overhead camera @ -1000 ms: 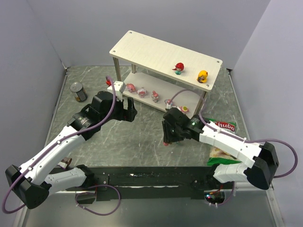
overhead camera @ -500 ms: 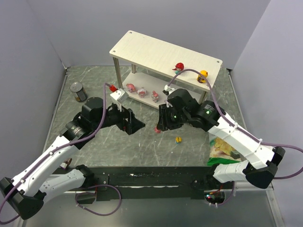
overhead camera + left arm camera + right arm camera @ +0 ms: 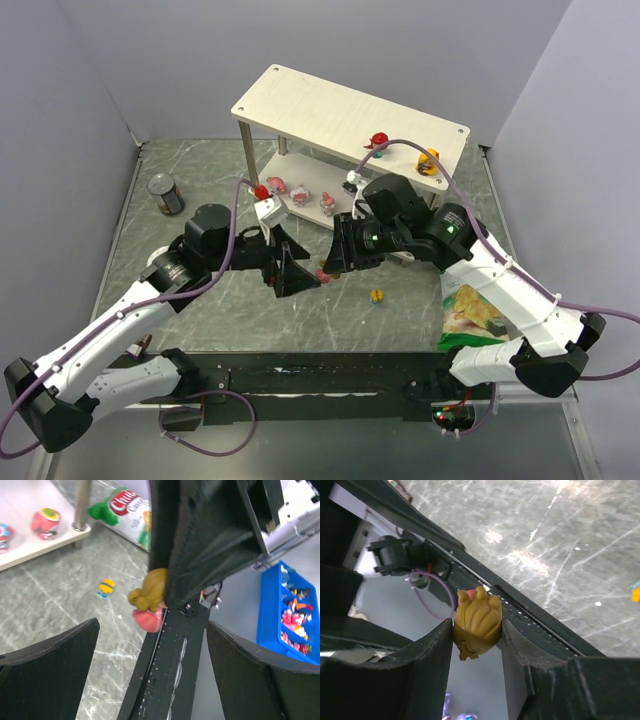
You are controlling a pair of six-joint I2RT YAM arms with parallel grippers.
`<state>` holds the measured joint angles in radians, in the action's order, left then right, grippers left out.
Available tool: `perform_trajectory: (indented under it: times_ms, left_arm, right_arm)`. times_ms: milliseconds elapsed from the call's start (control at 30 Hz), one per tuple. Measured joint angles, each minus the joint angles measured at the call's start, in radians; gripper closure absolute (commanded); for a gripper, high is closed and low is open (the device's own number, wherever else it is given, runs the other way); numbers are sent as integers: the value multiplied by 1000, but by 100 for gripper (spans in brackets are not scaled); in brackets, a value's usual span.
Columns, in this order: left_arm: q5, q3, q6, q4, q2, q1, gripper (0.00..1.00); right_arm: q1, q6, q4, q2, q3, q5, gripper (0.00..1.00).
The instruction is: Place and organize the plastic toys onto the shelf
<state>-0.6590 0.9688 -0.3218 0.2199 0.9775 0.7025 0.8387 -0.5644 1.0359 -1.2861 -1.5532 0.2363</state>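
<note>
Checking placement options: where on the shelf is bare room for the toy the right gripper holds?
The shelf's top board is bare from its left end to the red toy; the orange-yellow toy stands beyond it. The lower board is crowded with pink toys.

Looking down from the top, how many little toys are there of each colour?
Pink-and-white toys: 3, on the lower board of the shelf; the right arm covers part of that board
Red toy: 1
Orange-yellow toy: 1
Yellow-blue toy: 1
Brown-pink toy: 1
Total: 7 toys showing from above
</note>
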Motion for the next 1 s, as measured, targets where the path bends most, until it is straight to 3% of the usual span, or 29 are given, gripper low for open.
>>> perform_trajectory:
  times_ms: [167, 633, 900, 1000]
  left_arm:
    - [26, 6, 26, 2, 19, 72, 5]
    - [300, 58, 90, -8, 58, 182, 2]
    - [410, 69, 151, -9, 84, 269, 10]
    - [452, 78, 171, -9, 92, 295, 18]
  right_arm:
    - [-15, -15, 5, 0, -14, 43, 100]
    - [-19, -41, 9, -1, -19, 72, 100]
    - [-19, -48, 48, -34, -64, 72, 100]
    - [-19, -49, 55, -40, -69, 73, 100]
